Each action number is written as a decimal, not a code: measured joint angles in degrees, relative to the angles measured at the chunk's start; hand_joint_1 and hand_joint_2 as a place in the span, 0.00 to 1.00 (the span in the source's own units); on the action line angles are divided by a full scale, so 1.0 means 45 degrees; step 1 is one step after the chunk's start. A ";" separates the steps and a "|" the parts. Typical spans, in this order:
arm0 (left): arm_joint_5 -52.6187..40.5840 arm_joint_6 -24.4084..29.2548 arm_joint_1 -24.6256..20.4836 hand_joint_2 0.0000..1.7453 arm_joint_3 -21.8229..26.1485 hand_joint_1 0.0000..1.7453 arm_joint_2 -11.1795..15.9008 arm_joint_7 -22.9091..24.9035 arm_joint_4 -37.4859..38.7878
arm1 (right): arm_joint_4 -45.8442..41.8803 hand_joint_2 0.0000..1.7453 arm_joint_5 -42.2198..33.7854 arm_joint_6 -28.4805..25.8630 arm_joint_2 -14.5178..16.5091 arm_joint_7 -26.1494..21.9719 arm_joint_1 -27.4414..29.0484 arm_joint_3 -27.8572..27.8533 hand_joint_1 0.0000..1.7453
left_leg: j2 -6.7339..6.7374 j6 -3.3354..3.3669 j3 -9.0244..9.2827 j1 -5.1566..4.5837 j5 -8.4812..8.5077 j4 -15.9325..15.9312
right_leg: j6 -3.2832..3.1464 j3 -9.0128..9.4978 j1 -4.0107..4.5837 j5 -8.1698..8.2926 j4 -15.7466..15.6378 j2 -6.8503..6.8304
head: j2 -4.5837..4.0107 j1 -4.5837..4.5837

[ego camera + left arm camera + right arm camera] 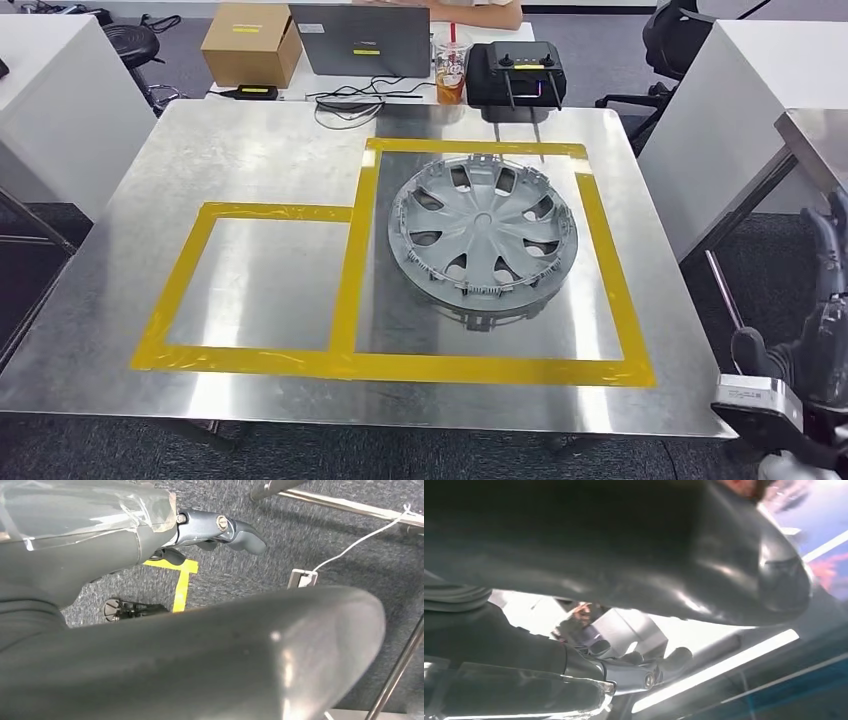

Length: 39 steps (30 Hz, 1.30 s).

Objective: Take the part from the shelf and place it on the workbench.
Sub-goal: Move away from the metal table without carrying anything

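Lying flat at the workbench's (250, 160) three o'clock, the hubcap (483, 231) looks light, rigid; grip its rim. Right hand (815, 330) empty, fingers apart; left hand's (220, 530) curl unclear.

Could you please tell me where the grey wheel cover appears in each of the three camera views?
Head view: the wheel cover lies flat on the metal workbench, right of centre, inside the larger yellow tape rectangle.
Left wrist view: not in it; this camera looks down at the floor.
Right wrist view: not in it; this camera looks upward.
Shared landmark: the dark carpet beside the workbench is the same carpet in the left wrist view.
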 joint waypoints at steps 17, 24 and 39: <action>0.0588 0.0236 0.0256 0.00 0.0001 0.00 -0.0132 0.0078 0.0092 | 0.0274 0.00 0.1086 0.4922 0.2734 -0.0450 0.1920 -0.4123 0.00 | 0.0026 -0.0566 -0.1470 0.0110 -0.0101 0.1196 | -0.0400 0.1271 -0.0116 -0.0705 -0.0448 0.0007 | 0.0000 0.0010; 0.0557 0.0262 0.0274 0.00 -0.0004 0.00 -0.0131 0.0167 0.0132 | 0.1067 0.00 0.2188 0.5716 0.3444 -0.0727 0.1912 -0.5177 0.00 | 0.0022 -0.0537 0.0057 0.0111 -0.0917 0.1833 | -0.0307 0.0362 -0.0037 0.0096 -0.0375 -0.0001 | 0.0000 -0.0013; 0.0384 0.0438 0.0203 0.00 -0.0009 0.00 -0.0200 0.0018 0.0639 | 0.6848 0.00 0.6905 0.8014 0.3883 -0.1181 0.1266 -0.7856 0.00 | 0.0102 0.0179 -0.0425 -0.0081 0.0683 -0.0279 | 0.0485 0.0662 -0.0135 -0.1053 0.1703 0.0017 | 0.0000 0.0022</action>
